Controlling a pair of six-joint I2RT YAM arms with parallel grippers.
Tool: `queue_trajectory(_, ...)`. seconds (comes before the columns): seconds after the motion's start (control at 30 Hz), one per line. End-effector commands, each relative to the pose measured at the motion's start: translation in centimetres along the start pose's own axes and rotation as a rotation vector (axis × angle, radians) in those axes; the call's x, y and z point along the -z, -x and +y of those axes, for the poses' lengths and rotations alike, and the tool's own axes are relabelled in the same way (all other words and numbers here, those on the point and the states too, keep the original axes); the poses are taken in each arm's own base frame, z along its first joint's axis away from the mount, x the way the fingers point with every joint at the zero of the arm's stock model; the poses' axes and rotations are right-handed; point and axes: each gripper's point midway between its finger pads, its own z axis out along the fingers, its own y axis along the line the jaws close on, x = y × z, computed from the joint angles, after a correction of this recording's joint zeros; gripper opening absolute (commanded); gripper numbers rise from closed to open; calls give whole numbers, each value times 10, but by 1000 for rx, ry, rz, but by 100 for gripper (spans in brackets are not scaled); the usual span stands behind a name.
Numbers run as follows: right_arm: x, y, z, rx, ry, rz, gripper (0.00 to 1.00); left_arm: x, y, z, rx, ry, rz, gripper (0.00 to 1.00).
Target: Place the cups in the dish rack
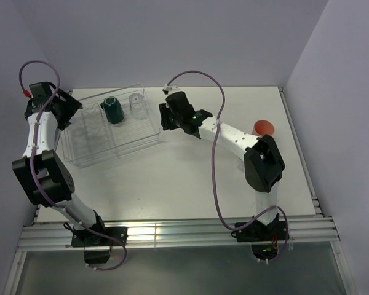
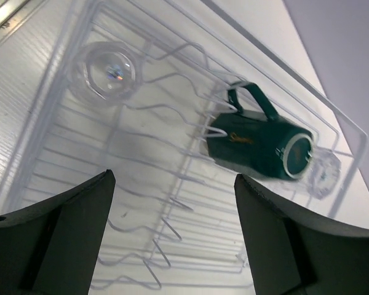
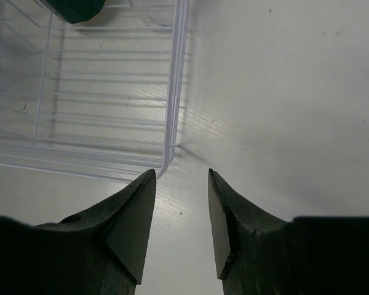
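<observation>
A clear dish rack sits at the bench's left rear, holding a dark green mug and clear tumblers. The left tool hangs released above it. The right tool, parted and empty, hovers just beside it. A salmon-pink cup waits far right, probably the next pick.

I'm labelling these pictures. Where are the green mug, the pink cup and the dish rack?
green mug (image 2: 258, 140), left wrist view, on its dark side
pink cup (image 1: 264, 128), top view, on its rim
dish rack (image 3: 174, 80), right wrist view, on its corner wall
</observation>
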Motion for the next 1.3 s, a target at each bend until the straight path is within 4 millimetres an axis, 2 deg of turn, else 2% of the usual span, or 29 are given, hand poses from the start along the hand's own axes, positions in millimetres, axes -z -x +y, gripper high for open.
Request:
queue_trajectory(0.0, 51, 64, -3, -18, -35, -140, 47, 37, 6, -38, -69, -115, -83, 85)
queue_trajectory(0.03, 57, 70, -6, -27, -57, -151, 47, 41, 3, -43, -87, -122, -89, 85)
queue_trajectory(0.07, 66, 69, -13, -33, -94, -139, 47, 55, -2, -57, -114, -152, -106, 85)
queue_trajectory(0.1, 84, 84, -24, -56, -158, -183, 47, 61, -8, -65, -131, -171, -109, 85)
queue_trajectory(0.13, 94, 87, -33, -67, -208, -194, 47, 77, -17, -82, -165, -219, -119, 86)
queue_trajectory(0.17, 106, 82, -45, -70, -271, -170, 48, 85, -22, -89, -178, -243, -121, 86)
queue_trajectory(0.2, 123, 89, -54, -99, -316, -195, 50, 94, -27, -99, -192, -278, -123, 86)
queue_trajectory(0.23, 135, 91, -74, -115, -408, -210, 50, 109, -43, -113, -226, -334, -116, 86)
queue_trajectory(0.3, 157, 74, -98, -155, -497, -162, 50, 126, -63, -130, -267, -405, -101, 86)
queue_trajectory(0.33, 162, 65, -108, -166, -528, -143, 50, 140, -84, -143, -310, -455, -78, 86)
queue_trajectory(0.37, 169, 57, -119, -179, -553, -126, 50, 146, -93, -148, -324, -477, -69, 86)
queue_trajectory(0.4, 177, 39, -127, -205, -571, -109, 50, 153, -104, -152, -340, -503, -58, 86)
queue_trajectory(0.43, 180, 29, -133, -216, -583, -96, 50, 163, -123, -159, -359, -552, -37, 86)
queue_trajectory(0.47, 183, 20, -139, -232, -596, -89, 50, 168, -133, -163, -368, -580, -25, 86)
queue_trajectory(0.5, 187, 0, -147, -242, -616, -62, 50, 168, -146, -162, -380, -595, 0, 86)
queue_trajectory(0.53, 189, -12, -154, -251, -639, -49, 50, 179, -160, -168, -397, -632, 20, 86)
queue_trajectory(0.57, 191, -21, -164, -274, -663, -38, 50, 183, -166, -170, -406, -651, 26, 86)
queue_trajectory(0.6, 194, -40, -170, -292, -677, -16, 50, 184, -176, -169, -415, -659, 45, 86)
queue_trajectory(0.73, 195, -68, -184, -347, -685, 15, 50, 206, -206, -173, -448, -744, 92, 86)
queue_trajectory(0.87, 198, -94, -203, -392, -767, 42, 51, 214, -220, -171, -468, -776, 115, 86)
queue_trajectory(0.97, 198, -106, -216, -429, -784, 61, 50, 215, -225, -166, -471, -783, 118, 87)
queue_trajectory(1.27, 189, -123, -234, -462, -789, 99, 50, 212, -234, -164, -468, -792, 143, 86)
